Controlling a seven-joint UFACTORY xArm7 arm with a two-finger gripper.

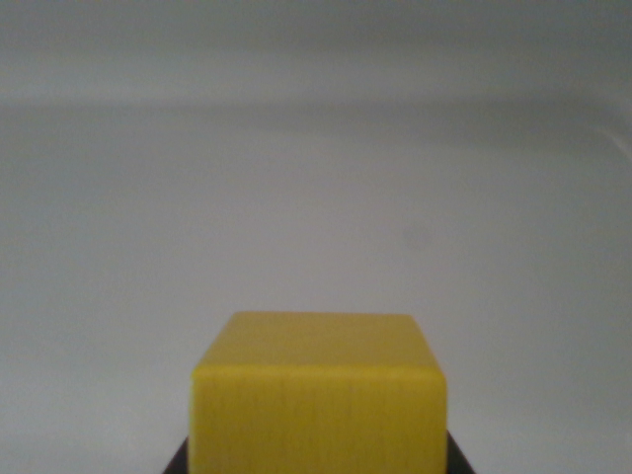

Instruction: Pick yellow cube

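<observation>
the pale grey, smooth worktop (316,197) fills nearly all of my wrist view, running bare from the middle out to twelve o'clock, where it fades into a lighter blurred band. a faint darker smudge sits on it toward three o'clock from the centre; i cannot say what it is.

the solid yellow cube with a matt, faintly grained face (318,395) sits at six o'clock, centred and very close to my camera, cut off by the lower edge. i see its top face and its front face, edges straight, corners crisp, no dents or marks. it stands square, not tilted.

at the cube's lower corners, toward seven and five o'clock, small dark wedges peek out. i take them to be parts of my pincer (318,466), lying either side of the cube, but too little shows to be sure. whether my pincer is clenched on the cube or standing released around it, i cannot tell.

my judgement on progress: the approach looks finished, since the cube is lined up right between where my fingers should be. whether the cube is lifted or resting on the worktop i cannot make out, so the grasp and the lift may both remain.
</observation>
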